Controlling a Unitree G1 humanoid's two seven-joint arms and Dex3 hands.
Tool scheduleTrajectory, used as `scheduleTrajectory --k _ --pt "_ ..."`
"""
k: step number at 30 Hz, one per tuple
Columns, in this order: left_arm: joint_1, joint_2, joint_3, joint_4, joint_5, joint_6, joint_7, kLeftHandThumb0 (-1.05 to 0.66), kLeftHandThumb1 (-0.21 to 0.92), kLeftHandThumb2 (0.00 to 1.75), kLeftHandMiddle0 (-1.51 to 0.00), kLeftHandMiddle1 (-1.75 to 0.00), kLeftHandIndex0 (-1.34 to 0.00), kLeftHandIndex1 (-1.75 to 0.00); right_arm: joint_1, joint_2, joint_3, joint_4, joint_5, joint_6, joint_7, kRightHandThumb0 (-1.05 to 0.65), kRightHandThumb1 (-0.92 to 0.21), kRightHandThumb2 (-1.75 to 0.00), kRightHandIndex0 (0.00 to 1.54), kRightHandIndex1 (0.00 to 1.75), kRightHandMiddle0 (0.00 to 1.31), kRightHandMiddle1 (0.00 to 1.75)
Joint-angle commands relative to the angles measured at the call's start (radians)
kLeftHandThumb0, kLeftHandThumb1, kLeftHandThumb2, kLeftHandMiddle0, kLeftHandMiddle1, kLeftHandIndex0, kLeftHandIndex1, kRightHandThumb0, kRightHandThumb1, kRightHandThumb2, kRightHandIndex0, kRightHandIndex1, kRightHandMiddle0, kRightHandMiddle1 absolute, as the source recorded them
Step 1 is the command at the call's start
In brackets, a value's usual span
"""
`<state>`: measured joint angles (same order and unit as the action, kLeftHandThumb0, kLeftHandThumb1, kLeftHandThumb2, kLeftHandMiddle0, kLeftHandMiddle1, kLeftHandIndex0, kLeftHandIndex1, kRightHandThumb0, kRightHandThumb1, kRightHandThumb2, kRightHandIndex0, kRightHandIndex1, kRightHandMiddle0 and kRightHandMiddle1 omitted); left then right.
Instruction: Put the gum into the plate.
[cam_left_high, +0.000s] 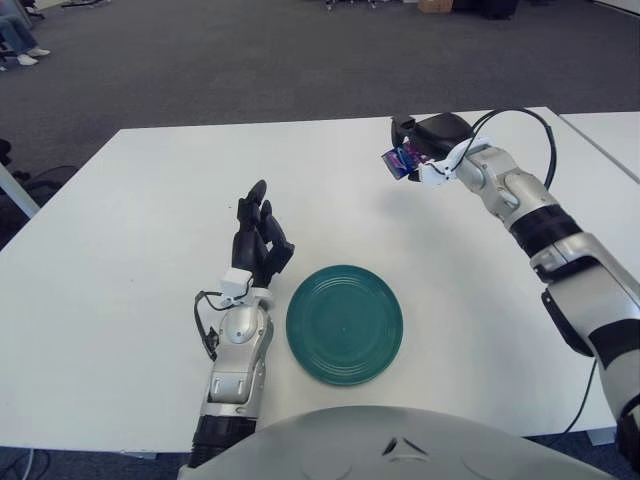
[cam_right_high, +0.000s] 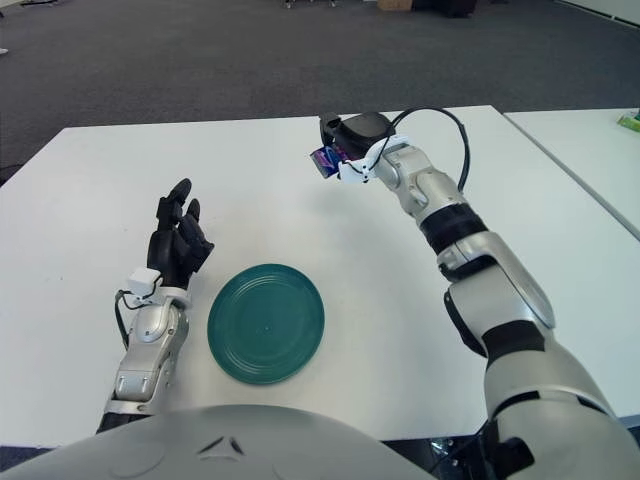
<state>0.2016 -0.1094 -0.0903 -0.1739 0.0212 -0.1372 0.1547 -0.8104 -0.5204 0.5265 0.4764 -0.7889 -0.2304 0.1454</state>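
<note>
**Gum held aloft at the table's far side**

Gum (cam_left_high: 403, 160) sits pinched in the right hand (cam_left_high: 432, 145), a small pack with blue and purple printing that juts out from the dark fingers toward the robot's left. The right hand is curled tight around it and is stretched out toward the far edge of the white table (cam_left_high: 120, 200), right of the middle; the pack shows above the tabletop, and it does not touch the surface. A black cable (cam_left_high: 525, 125) loops up over the wrist of that arm.

The green plate (cam_left_high: 344, 323) lies flat near the near edge of the table, roughly at its middle, well apart from the gum and holding nothing (its shallow rings are plainly visible all the way to the centre).

The left hand (cam_left_high: 259, 241) shows just beside the plate, on its left, with its forearm running back toward the near edge. Its dark fingers are extended and loosely spread, pointing toward the far edge, and they hold nothing.

Beyond the far edge lies grey carpet (cam_left_high: 250, 60), and a second white table (cam_left_high: 610, 135) stands off the right edge, close beside the first.
</note>
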Motion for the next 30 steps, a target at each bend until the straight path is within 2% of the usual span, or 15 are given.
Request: scheduleTrajectory --k 1,7,14,18,23,30 --pt "0.000 0.009 0.013 0.010 0.022 -0.013 0.005 -0.86 0.92 1.06 -0.32 -0.02 0.00 -0.63 0.030 -0.020 -0.027 -0.106 0.019 0.008 0.063 -0.45 -0.42 -1.18 1.10 1.75 0.53 1.75" --pt "0.007 0.023 0.036 0.067 0.029 -0.025 -0.001 -0.87 0.92 1.06 -0.31 -0.01 0.00 -0.63 0.074 -0.041 -0.040 -0.236 0.023 -0.012 0.135 -0.45 -0.41 -1.20 1.07 1.75 0.54 1.75" --pt "0.049 0.047 0.066 0.130 -0.004 -0.045 -0.038 -0.89 0.92 1.06 -0.26 0.00 0.00 -0.58 0.156 -0.056 -0.058 -0.482 0.024 0.019 0.264 -0.45 -0.40 -1.21 1.06 1.75 0.55 1.75" --pt "0.153 0.054 0.063 0.076 -0.026 -0.025 -0.068 -0.90 0.92 1.05 -0.23 0.00 0.00 -0.54 0.169 -0.065 -0.069 -0.557 0.046 0.028 0.354 -0.45 -0.40 -1.21 1.04 1.75 0.55 1.75" --pt "0.285 0.050 0.042 0.007 -0.035 -0.040 -0.088 -0.90 0.92 1.03 -0.22 0.00 0.00 -0.53 0.192 -0.062 -0.083 -0.631 0.071 0.050 0.440 -0.45 -0.42 -1.19 1.00 1.75 0.54 1.75" --pt "0.383 0.079 0.066 -0.013 -0.063 -0.103 -0.136 -0.91 0.92 1.01 -0.25 -0.01 0.00 -0.58 0.287 -0.062 -0.081 -0.755 0.086 0.055 0.500 -0.44 -0.46 -1.13 0.96 1.75 0.50 1.75"
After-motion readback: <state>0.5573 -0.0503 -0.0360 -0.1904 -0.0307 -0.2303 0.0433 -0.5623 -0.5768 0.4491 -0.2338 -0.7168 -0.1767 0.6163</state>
